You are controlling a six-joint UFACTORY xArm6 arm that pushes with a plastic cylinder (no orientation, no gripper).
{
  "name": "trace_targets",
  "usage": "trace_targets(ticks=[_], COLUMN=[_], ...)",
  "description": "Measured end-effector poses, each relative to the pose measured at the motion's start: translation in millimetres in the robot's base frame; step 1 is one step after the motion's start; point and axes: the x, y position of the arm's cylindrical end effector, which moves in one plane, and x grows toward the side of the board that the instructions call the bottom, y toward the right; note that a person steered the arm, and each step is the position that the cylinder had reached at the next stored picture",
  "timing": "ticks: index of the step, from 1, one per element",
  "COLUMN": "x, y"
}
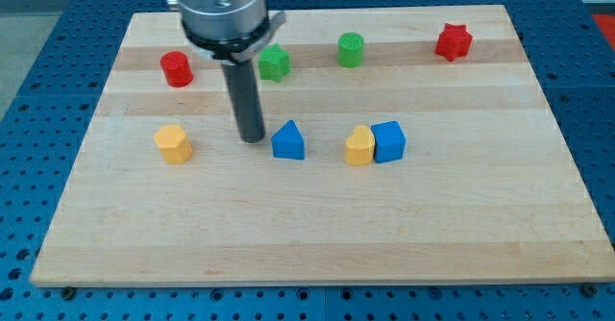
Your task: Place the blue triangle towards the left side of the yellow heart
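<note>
The blue triangle (287,140) lies near the middle of the wooden board (317,234). The yellow heart (359,147) sits to its right, about one block's width away, touching a blue cube (389,140) on the heart's right side. My tip (252,138) rests on the board just to the left of the blue triangle, close to it with a thin gap showing.
A yellow hexagon block (174,142) lies at the view's left. Along the top are a red cylinder (177,68), a green star (274,62) partly behind the rod, a green cylinder (351,49) and a red star (454,41).
</note>
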Motion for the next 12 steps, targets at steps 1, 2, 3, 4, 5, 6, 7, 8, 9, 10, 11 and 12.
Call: trace_targets(ticks=[1,2,3,4,5,6,7,8,9,10,11,12], x=[0.0,0.3,-4.2,-4.6,20.0,33.9,33.9,33.9,33.9,33.9,32.7,14.8], y=[27.7,40.2,7.4,-40.2,-41.7,-23.8,10.7,42.4,58.3,49.4,19.4,5.2])
